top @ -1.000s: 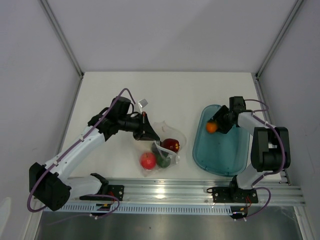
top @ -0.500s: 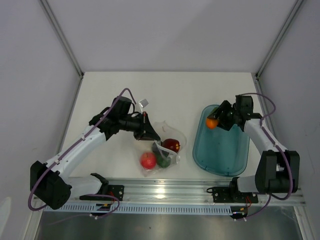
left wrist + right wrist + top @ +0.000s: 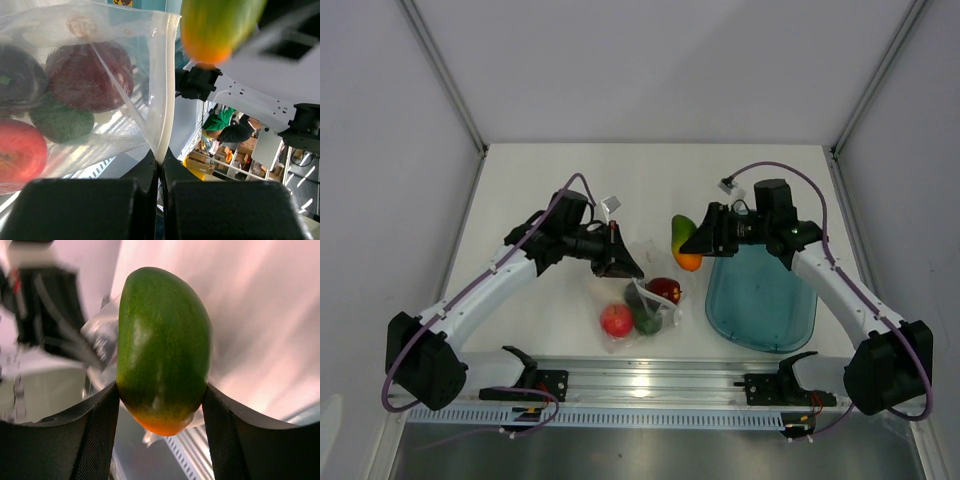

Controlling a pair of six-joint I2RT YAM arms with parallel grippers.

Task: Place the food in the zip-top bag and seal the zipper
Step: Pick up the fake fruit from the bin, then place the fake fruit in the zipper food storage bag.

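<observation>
Mango (image 3: 162, 350), green going orange at one end, is clamped crosswise between the right tool's (image 3: 692, 243) pads. It hangs in the air between the teal tray (image 3: 760, 320) and the bag (image 3: 665, 265).

Bag lies on the counter (image 3: 550, 180) toward the front edge. Inside are a tomato (image 3: 615, 320), a green piece (image 3: 645, 320) and a dark red piece (image 3: 663, 290). Left tool (image 3: 159, 162) is fully closed on the mouth edge, pinching the zipper strip (image 3: 162, 90) and holding that lip up. Can't tell how wide the mouth actually gapes.

Step in hand, as I read it: get the mango through the mouth.

- Lead with a narrow end. Broadside, it likely catches the lip.
- Come in low, under the raised lip and along the bag's length, toward the free space beside the dark red piece.
- Left tool should just hold the lip high and steady, with no pulling.
- Let go only once the whole mango is past the zipper strip. Dropped short, it sits on the strip and blocks sealing.
- Risks: a shove drags the thin film out of the pinch, or slides the whole bag along the counter, since nothing else anchors it.
- Back the right tool out straight so the pads don't hook the film.
</observation>
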